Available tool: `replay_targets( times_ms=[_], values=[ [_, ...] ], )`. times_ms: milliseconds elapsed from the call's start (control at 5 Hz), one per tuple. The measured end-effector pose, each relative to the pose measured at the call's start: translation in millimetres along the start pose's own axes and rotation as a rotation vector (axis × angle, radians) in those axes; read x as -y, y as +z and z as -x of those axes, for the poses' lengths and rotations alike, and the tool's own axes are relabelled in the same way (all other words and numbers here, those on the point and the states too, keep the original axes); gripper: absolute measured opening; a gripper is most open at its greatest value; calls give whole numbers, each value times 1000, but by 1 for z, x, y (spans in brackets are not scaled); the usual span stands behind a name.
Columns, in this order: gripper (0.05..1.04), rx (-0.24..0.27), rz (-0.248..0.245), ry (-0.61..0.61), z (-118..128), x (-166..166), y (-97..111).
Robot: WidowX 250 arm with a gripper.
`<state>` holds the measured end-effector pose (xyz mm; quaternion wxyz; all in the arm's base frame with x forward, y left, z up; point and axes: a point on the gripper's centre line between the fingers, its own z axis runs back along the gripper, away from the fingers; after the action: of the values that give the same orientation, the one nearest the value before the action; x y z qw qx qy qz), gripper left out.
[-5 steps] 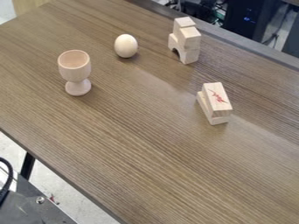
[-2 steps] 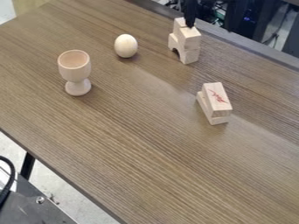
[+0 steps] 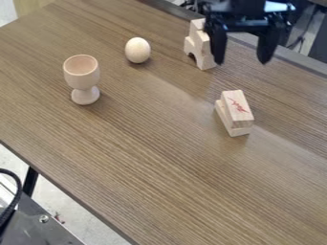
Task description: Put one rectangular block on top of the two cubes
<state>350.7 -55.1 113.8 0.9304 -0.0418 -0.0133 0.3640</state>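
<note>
The black gripper [image 3: 243, 60] hangs open at the upper right, its two fingers pointing down with nothing between them. Its left finger partly covers the two cubes [image 3: 199, 36], which rest side by side on a wooden arch block [image 3: 205, 60]. Toward the right of the table, below the gripper in the view, a rectangular block [image 3: 237, 107] with a red mark lies on top of another flat rectangular block [image 3: 239, 131]. The gripper is apart from this pair.
A wooden goblet [image 3: 82, 76] stands at the left, and a wooden ball [image 3: 137, 50] sits between it and the arch. The table's dark back edge [image 3: 300, 61] runs along the upper right.
The gripper came in from the top edge, showing first as a dark tip over the cubes, and now stands farther right and lower. The blocks, goblet and ball have not moved.
</note>
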Motion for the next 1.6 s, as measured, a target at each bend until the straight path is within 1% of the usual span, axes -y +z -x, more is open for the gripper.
replay_targets(
  times_ms=[200, 400, 600, 800, 1200, 1400, 1600],
  values=[
    [999, 52, -38, 49, 4, 7, -10],
    [1000, 74, -68, 54, 7, 9, -23],
    [999, 57, -101, 59, 6, 6, -34],
    [999, 75, -116, 49, 3, 5, -39],
    [999, 38, -58, 84, 11, 7, -54],
    [999, 23, -61, 94, 12, 7, -59],
    [999, -1, -102, 101, 13, 1, -67]
  ],
)
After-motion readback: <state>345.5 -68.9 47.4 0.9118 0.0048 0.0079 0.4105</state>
